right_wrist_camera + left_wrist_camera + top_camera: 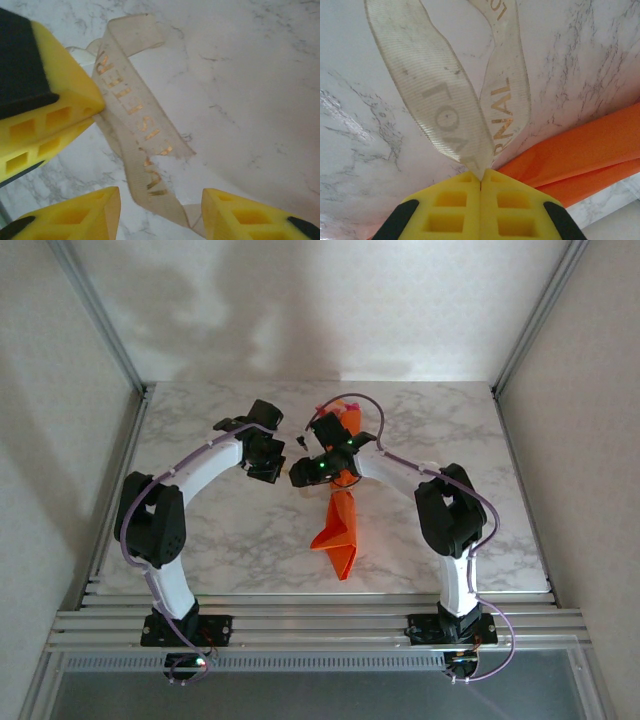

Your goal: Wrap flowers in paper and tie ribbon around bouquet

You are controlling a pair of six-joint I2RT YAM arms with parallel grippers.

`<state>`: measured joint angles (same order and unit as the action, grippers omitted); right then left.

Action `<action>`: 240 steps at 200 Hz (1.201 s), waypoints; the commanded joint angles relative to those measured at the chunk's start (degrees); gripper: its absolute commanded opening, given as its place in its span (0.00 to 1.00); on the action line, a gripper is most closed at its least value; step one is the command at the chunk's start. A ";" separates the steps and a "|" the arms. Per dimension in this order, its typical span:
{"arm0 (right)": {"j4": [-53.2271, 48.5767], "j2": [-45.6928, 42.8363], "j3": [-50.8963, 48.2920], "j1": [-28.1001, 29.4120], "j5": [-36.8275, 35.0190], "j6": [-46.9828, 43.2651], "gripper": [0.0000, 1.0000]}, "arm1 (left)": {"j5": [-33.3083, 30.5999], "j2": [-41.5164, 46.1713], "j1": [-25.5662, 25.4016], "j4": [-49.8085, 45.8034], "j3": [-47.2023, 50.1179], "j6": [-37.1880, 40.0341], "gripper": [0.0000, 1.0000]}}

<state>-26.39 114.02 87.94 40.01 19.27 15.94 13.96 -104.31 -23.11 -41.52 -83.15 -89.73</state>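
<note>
**Fig.** We see the left gripper [480,176] shut on the ribbon [445,110], pinching two strands together, presumably to hold them taut for knotting. The right gripper [161,196] stands part-open astride a lettered strand at lower centre, seemingly placed to take it. The bouquet [340,530], an orange cone, lies mid-frame on the table [200,540]. The ribbon is pale, translucent and gold-lettered.

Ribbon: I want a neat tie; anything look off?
The ribbon is folded double in the shut left gripper, gold lettering on one strand, grey on the other, so it looks twisted. A cut end lies loose near the open right gripper.
</note>
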 commanded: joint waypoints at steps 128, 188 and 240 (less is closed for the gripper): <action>2.56 -4.03 -2.31 1.09 -4.50 -2.25 0.00 | 0.58 0.51 -0.28 -3.99 -0.87 0.68 0.38; 8.18 -9.91 -9.66 1.18 -3.58 -2.97 0.00 | 5.29 4.74 -0.86 2.62 5.44 -5.67 0.62; 8.90 -10.94 -11.19 1.12 -3.54 -2.72 0.00 | 10.20 2.59 -2.81 8.88 8.76 -11.77 0.63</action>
<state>-18.83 105.10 78.15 40.56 15.42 14.09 21.26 -100.97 -25.12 -35.66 -76.58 -96.95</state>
